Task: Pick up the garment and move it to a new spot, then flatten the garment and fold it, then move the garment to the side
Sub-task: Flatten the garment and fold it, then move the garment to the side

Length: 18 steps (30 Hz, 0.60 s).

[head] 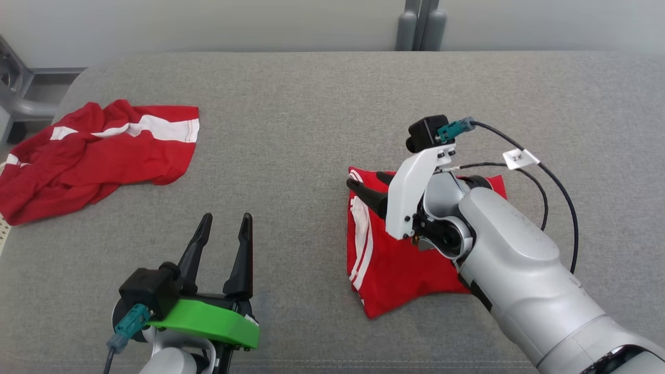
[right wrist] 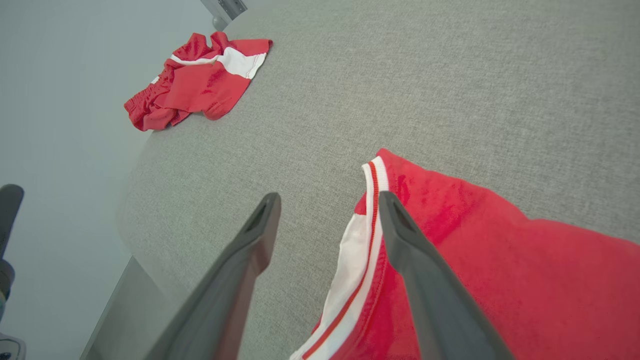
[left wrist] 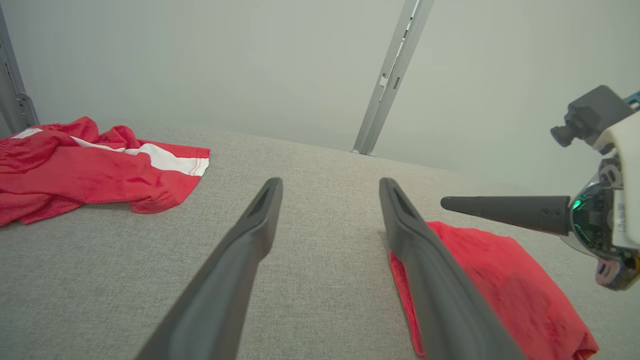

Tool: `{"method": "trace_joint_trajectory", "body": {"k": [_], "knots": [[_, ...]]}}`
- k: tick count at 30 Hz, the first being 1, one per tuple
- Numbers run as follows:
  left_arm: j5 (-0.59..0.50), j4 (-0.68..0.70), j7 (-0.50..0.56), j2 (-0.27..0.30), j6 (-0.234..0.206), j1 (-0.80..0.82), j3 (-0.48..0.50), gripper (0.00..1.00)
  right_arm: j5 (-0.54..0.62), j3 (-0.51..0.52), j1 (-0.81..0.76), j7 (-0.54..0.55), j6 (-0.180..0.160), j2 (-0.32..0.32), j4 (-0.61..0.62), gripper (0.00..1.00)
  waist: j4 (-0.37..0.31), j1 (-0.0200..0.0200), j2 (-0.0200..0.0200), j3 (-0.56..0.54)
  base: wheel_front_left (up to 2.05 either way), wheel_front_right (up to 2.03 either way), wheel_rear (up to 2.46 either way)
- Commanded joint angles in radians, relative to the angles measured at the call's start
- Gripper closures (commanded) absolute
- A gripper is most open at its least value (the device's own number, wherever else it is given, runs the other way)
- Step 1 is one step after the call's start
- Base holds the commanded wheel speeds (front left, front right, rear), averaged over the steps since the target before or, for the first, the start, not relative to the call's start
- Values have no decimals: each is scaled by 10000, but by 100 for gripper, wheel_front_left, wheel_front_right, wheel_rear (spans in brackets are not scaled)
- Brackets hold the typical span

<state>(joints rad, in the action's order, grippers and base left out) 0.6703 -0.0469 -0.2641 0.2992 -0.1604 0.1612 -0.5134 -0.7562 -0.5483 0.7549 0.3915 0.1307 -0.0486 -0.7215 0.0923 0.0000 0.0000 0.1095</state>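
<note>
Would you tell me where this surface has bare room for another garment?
Bare: the middle strip of the grey surface between the crumpled garment and the folded garment, and the far edge. Crowded: the near right, under the right pincer.

Left arm (head: 171, 362) low and near, jaws wide apart, tips forward; right arm (head: 511, 246) outstretched, jaws wide apart, tips leftward.

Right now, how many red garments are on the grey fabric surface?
2. Crumpled red-and-white garment at far left; folded red garment with white stripes right of centre.
</note>
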Motion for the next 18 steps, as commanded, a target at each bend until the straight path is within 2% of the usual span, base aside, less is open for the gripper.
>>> {"method": "trace_joint_trajectory", "body": {"k": [1,6,18], "knots": [[-108,67,-11,32,-72,-119,26,0,-78,37,258,-101,0,-40,210,0,-283,0,0,-82,0,0,0],[-145,130,29,107,-66,-188,-25,0,326,291,409,-539,0,-407,693,0,-689,0,0,-114,0,0,0],[-228,268,194,423,-258,-128,34,0,369,968,-1086,-861,0,-2363,1907,0,-1861,0,0,178,0,0,0]]}}
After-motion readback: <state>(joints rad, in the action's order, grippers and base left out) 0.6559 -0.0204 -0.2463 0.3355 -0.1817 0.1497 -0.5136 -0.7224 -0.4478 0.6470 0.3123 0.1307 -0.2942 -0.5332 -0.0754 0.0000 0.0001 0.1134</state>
